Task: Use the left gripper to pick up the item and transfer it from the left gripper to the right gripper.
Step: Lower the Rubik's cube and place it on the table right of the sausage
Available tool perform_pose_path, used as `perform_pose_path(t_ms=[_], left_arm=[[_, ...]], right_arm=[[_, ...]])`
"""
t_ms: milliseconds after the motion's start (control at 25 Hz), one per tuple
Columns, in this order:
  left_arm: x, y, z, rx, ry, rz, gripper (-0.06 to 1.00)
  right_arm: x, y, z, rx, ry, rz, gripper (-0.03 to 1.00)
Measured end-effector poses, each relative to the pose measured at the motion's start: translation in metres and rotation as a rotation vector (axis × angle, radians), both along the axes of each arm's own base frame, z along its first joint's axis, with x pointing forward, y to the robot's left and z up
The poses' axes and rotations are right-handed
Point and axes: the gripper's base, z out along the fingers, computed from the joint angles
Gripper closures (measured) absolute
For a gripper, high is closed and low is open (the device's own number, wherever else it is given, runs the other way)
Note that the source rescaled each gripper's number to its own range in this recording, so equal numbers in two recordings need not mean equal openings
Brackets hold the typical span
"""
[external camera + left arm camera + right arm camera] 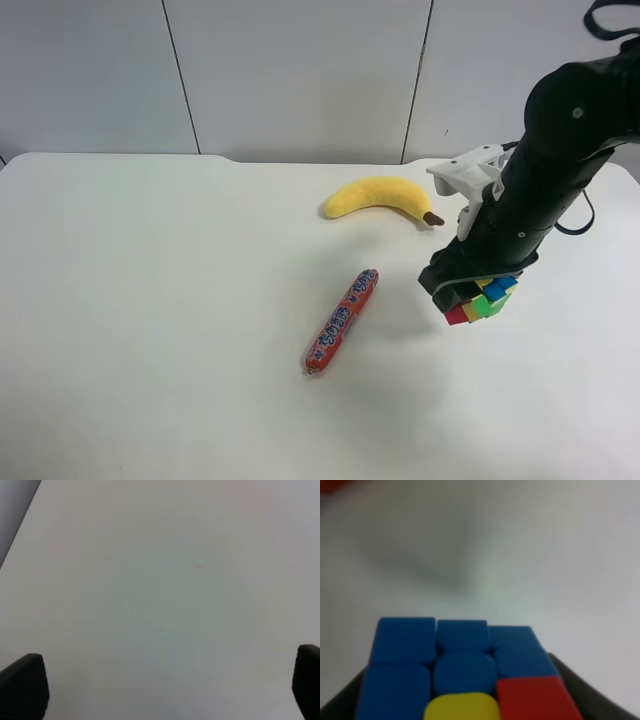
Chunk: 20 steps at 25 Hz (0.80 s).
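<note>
Right wrist view shows the right hand [465,700] clamped on the cube [460,672], blue, yellow and red tiles filling the blurred foreground, the fingers [592,692] cut off at the edge. Exterior high view adds the cube [480,298] held above the white counter [150,300], near a sausage stick [342,320] and banana [380,197]. Left wrist view shows only the left hand [165,690], spread apart over bare counter.

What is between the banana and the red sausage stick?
Nothing: in the exterior high view, only bare white table lies between the banana and the sausage stick.
</note>
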Motion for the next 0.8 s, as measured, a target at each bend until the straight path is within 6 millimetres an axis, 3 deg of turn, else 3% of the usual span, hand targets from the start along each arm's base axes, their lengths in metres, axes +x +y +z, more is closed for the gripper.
perform_pose_path(t_ms=[320,800], left_arm=[[0.000,0.000,0.000,0.000,0.000,0.000,-0.05],[0.000,0.000,0.000,0.000,0.000,0.000,-0.05]], right_arm=[[0.018,0.000,-0.034,-0.086,-0.019,0.004,0.97],[0.026,0.003,-0.058,-0.098,-0.021,0.021,0.97]])
